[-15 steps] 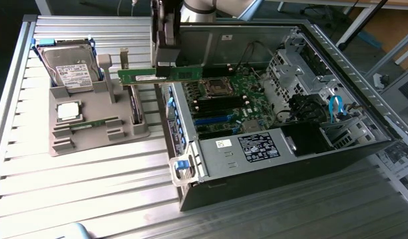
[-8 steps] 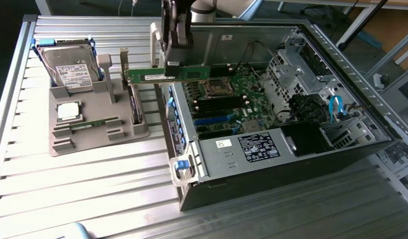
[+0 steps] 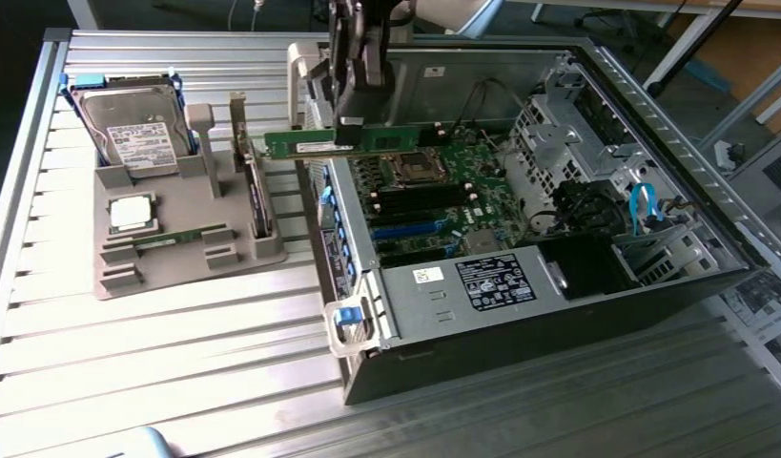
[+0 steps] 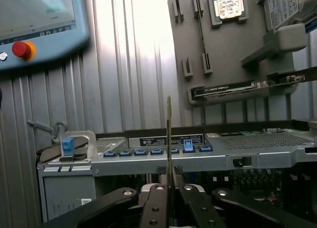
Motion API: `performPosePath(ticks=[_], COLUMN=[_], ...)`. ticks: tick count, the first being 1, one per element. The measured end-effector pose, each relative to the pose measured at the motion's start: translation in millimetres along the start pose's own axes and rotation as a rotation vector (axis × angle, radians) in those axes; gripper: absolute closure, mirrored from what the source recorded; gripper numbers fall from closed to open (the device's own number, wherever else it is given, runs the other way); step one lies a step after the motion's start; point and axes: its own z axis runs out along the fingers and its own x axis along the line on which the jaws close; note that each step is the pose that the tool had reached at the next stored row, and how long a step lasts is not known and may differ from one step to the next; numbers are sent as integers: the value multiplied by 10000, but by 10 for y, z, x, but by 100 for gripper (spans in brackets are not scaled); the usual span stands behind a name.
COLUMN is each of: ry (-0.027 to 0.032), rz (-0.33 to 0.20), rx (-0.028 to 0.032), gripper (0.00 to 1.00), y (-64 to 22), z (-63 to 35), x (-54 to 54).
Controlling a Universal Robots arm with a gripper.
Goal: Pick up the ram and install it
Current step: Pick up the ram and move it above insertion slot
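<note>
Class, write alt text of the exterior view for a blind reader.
The gripper holds the ram, a green stick, over the open computer case. On the exterior view's left, a grey holder carries a hard drive and a processor chip.

A ribbed aluminium surface (image 3: pixel 174 353) carries a grey moulded parts holder (image 3: pixel 123 272) toward the exterior view's left and, just beside it, an open desktop computer case (image 3: pixel 581 329) lying on its side, motherboard facing up.

The exterior view looks down on the computer case (image 3: pixel 492 355) and grey tray (image 3: pixel 187 263); the wrist view, close behind the gripper (image 4: pixel 169 186), shares both.
</note>
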Motion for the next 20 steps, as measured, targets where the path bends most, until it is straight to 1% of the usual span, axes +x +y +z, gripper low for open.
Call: performPosePath(ticks=[18, 19, 20], ry=[0, 0, 0], rz=[0, 0, 0], rx=[0, 0, 0], gripper=[86, 86, 86], y=[-309, -344, -357], z=[0, 0, 0], x=[-24, -27, -28])
